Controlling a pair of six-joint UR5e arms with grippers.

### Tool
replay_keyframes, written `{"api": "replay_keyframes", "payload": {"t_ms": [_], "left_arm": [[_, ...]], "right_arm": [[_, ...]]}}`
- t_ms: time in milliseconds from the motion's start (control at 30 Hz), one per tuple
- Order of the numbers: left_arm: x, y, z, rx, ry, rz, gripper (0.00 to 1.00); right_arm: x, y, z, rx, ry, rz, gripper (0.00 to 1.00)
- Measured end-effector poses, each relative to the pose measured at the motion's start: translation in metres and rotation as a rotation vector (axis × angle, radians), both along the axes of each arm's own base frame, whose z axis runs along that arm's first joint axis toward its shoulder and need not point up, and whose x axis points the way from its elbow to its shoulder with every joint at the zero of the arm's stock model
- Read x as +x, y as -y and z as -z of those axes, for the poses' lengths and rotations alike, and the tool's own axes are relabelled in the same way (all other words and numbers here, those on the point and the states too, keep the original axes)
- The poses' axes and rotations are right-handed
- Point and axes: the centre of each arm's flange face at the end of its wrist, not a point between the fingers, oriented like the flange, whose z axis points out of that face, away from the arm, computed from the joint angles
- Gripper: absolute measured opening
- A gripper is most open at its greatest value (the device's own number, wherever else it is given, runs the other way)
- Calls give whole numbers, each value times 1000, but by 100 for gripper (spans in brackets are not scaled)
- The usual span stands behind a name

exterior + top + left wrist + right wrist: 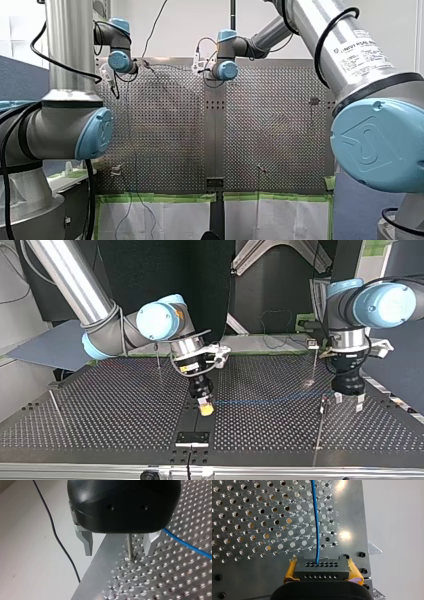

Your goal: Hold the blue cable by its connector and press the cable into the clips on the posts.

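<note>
Clamping the connector in my right gripper, I am holding the cable stretched over the bench toward a post that my left gripper, jaws apart, is straddling. Next, I judge, comes pressing it down at that post.

Blue cable. Dark grey connector with two rows of small holes. Yellow pads on my right gripper. Black body and silver fingers on my left gripper. Silver table dotted with holes. Light blue arm joints. Green tape.
</note>
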Motion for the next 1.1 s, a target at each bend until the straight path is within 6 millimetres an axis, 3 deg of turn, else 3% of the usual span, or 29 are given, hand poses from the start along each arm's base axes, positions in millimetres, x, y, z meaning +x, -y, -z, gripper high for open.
{"api": "replay_keyframes", "payload": {"t_ms": [300, 500, 800, 1100], "left_arm": [[-42, 16, 12, 0, -79, 46, 100], [-64, 32, 5, 8, -98, 116, 100], [-79, 51, 1, 28, -147, 191, 100], [-82, 52, -12, 95, -181, 143, 100]], "right_arm": [[1, -2, -1, -3, -4, -2, 0], [2, -3, -1, -4, -7, -3, 0], [4, -6, -1, -6, -10, -6, 0], [6, -8, -1, -6, -12, -10, 0]]}}
